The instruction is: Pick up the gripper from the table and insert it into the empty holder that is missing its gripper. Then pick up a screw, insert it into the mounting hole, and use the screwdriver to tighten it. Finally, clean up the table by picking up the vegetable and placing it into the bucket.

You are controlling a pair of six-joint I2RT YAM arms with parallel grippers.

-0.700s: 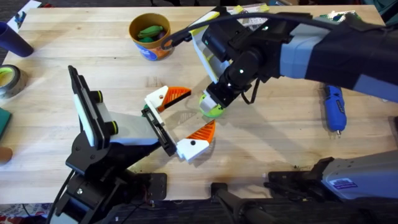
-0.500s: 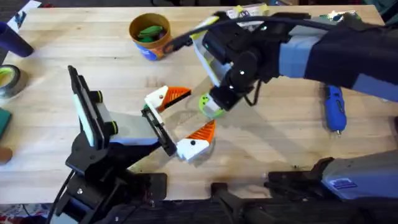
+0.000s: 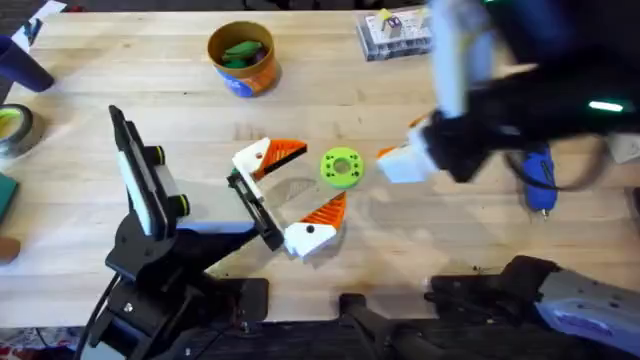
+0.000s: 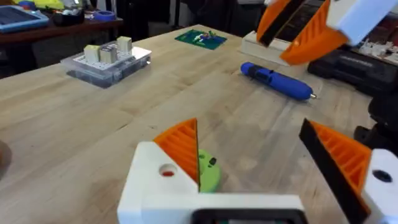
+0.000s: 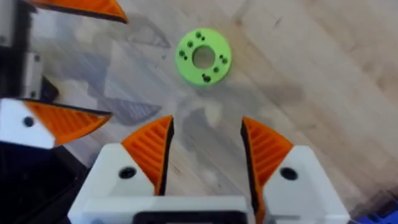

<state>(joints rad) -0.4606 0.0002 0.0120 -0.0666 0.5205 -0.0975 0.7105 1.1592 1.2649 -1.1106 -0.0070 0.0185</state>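
Note:
A lime-green disc with a hollow centre lies flat on the table (image 3: 150,70). It is just beyond my left gripper (image 3: 292,192), which is open with nothing between its white, orange-padded fingers. Those fingers sit on the holder (image 3: 255,210), a short black bar. From the left wrist the disc (image 4: 208,174) peeks out behind one finger. My right gripper (image 3: 398,160) hangs open to the right of the disc, above the table. In its wrist view the disc (image 5: 203,56) lies ahead of the right gripper (image 5: 205,149). The blue screwdriver (image 3: 538,175) lies at the right. The orange bucket (image 3: 242,58) stands at the back.
A clear box of small parts (image 3: 395,35) sits at the back right. A tape roll (image 3: 12,128) and a dark blue cylinder (image 3: 20,65) are at the left edge. Green pieces lie inside the bucket. A green circuit board (image 4: 202,38) lies beyond the screwdriver (image 4: 277,81).
The right gripper, which was low over the green disc at the table's middle, has risen and pulled away to the right. The disc still lies flat. The left arm has not moved.

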